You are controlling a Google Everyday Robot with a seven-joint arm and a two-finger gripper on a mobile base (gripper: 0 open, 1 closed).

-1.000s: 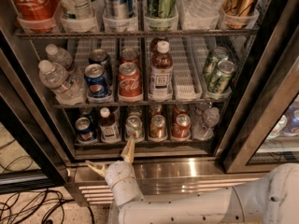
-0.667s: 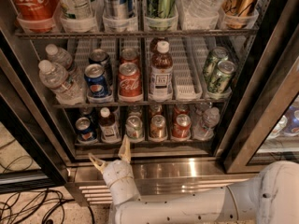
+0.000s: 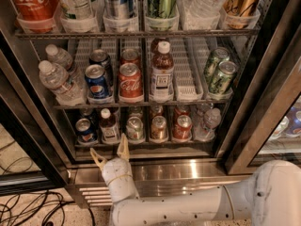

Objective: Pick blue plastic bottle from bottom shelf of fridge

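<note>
The fridge (image 3: 263,102) stands open before me, steel-lined with dark door frames. On its bottom shelf (image 3: 146,144) the blue plastic bottle (image 3: 109,126) stands second from the left: small, dark brown drink, white cap, white label. My gripper (image 3: 111,150) is open, its two tan fingers spread, just below and in front of the shelf's front rail, under the bottle. The white arm runs from it to the lower right. A taller brown bottle (image 3: 162,72) stands on the rack above.
On the bottom shelf a blue can (image 3: 85,131) is left of the bottle and a silver can (image 3: 135,128) right of it, then red cans and a clear water bottle (image 3: 208,124). The steel sill (image 3: 188,171) lies below. Cables (image 3: 28,206) cross the floor at left.
My gripper has moved a little forward, toward the bottom shelf's front rail, with its fingers still spread.
</note>
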